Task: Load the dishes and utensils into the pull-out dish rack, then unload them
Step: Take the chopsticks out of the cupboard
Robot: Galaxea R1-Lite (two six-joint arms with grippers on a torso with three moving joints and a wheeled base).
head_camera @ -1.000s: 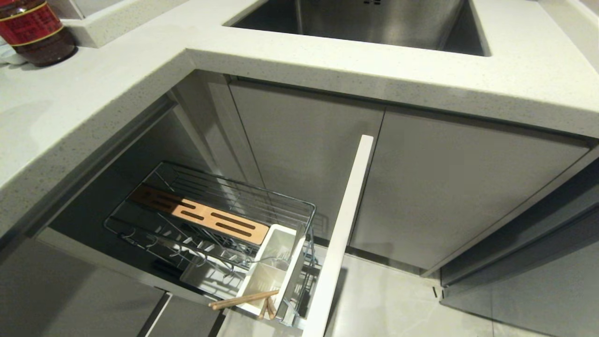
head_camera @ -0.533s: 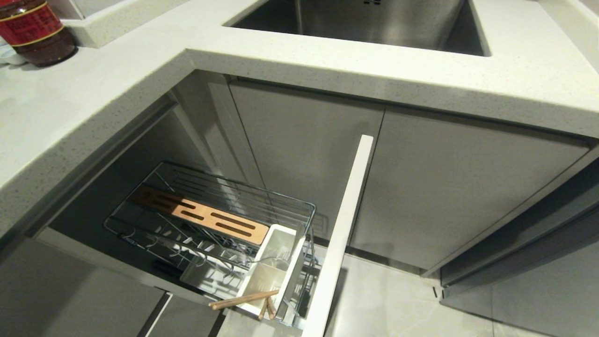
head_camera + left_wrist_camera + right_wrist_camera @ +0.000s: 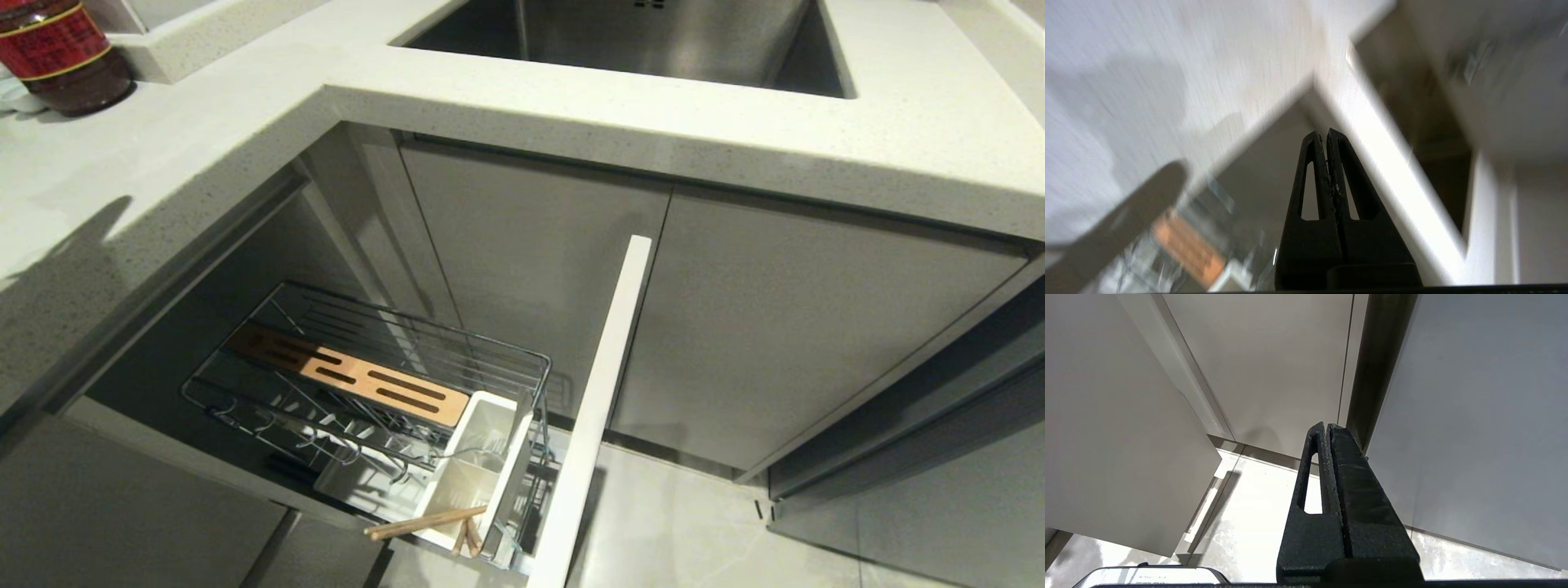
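Rack (image 3: 359, 384) pulled out, chopsticks (image 3: 424, 523) sticking from caddy (image 3: 478, 469) at near end. Left gripper (image 3: 1327, 134) pressed together, empty, off to the side of rack. Right gripper (image 3: 1327, 426) pressed together, parked near floor.

No words, numbers or brand names can be read anywhere. A dark bottle (image 3: 59, 51) at the far left corner of the counter (image 3: 204, 122) wears a red label with gold bands, its print too small to make out.
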